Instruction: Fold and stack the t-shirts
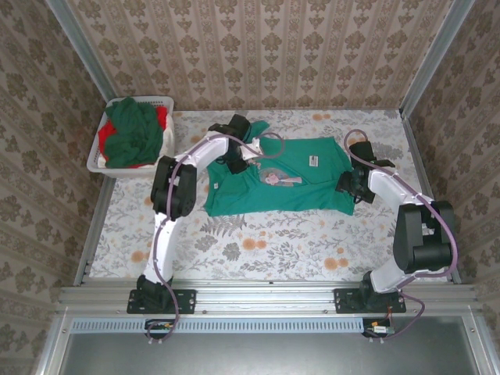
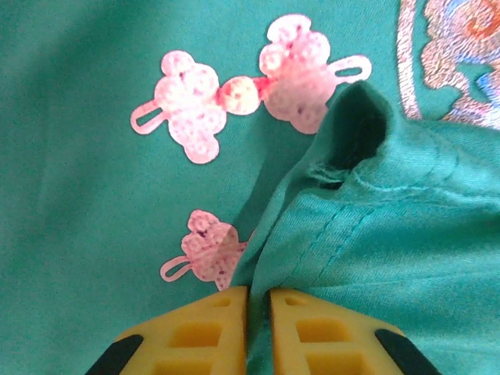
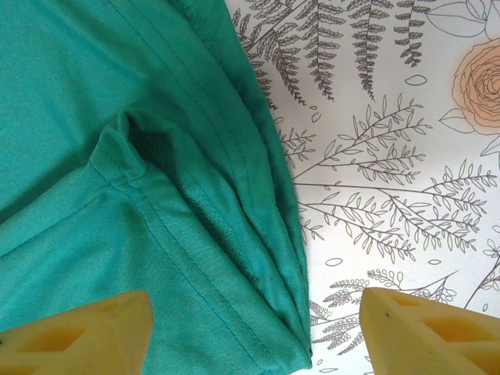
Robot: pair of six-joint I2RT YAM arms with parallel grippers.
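The teal t-shirt (image 1: 305, 176) was soft, matt knitted cloth with stitched hems; its pink print (image 2: 234, 94) looked smooth and faintly glossy. The left gripper (image 2: 258, 295) had fingers (image 2: 195, 336) of matt yellow plastic. The table cover (image 3: 391, 156) was matt and printed. The basket (image 1: 98, 156) was white plastic, the front rail (image 1: 266, 295) dull grey metal.

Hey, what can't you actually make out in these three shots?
Top view: neck label wording on the teal t-shirt, too small.
Top view: how many shirts the bunched cloth in the laundry basket holds.
Left wrist view: left gripper fingers' bases, cut by the bottom edge.
Right wrist view: right gripper likewise.
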